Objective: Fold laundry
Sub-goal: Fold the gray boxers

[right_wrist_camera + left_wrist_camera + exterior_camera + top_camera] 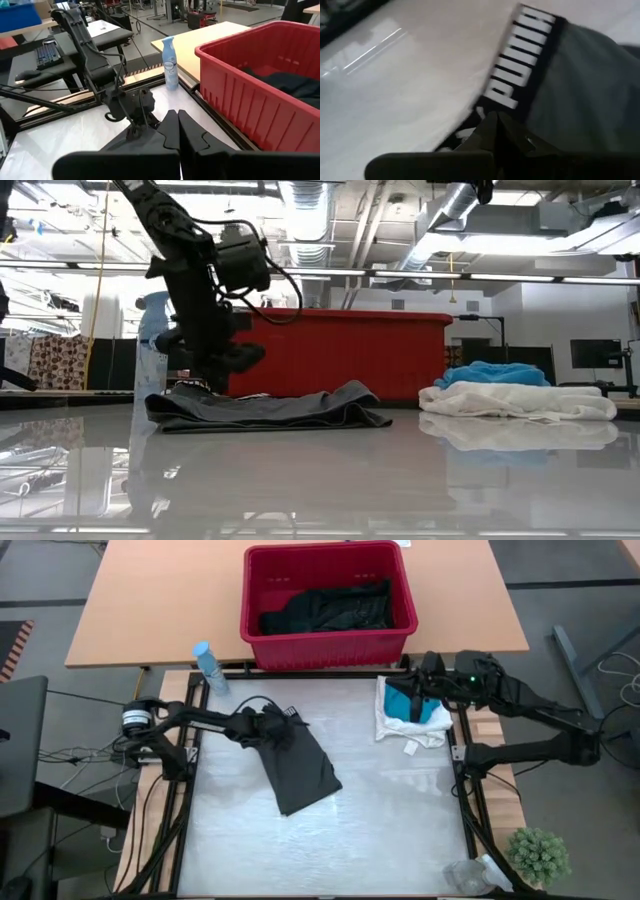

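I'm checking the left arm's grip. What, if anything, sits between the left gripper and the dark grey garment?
Nothing visible. The left gripper is shut on the dark grey garment at its waistband end, on the white table. The blue spray bottle stands off to the side, apart from both.

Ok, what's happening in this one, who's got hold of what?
A laundry-folding run. The left tool is shut on the waistband edge of the dark grey garment, which lies flat on the white table. The right tool is shut and empty, waiting above the table's far right corner over the white garment with the teal garment on top. Black clothes sit in the red basket.
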Action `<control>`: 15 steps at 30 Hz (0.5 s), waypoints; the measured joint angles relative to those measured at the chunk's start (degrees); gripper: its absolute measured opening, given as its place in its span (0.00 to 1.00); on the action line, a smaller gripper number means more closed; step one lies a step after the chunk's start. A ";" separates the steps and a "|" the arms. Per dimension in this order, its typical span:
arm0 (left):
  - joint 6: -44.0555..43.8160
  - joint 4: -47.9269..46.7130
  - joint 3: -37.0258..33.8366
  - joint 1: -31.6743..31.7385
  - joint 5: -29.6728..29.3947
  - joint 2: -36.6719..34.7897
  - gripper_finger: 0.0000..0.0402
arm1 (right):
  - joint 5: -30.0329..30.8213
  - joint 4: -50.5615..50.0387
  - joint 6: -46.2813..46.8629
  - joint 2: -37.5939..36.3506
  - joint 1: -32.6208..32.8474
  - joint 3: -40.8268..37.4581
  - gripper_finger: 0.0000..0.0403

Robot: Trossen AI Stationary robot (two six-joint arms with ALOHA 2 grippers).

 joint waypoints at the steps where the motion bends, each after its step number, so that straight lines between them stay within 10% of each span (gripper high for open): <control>1: 0.98 0.84 0.00 -0.23 0.61 0.71 0.00 | -0.07 0.00 0.35 0.00 0.00 0.00 0.04; 15: 15.95 20.18 0.24 -4.22 20.96 8.16 0.00 | -0.39 -0.75 0.29 -0.59 1.77 0.02 0.04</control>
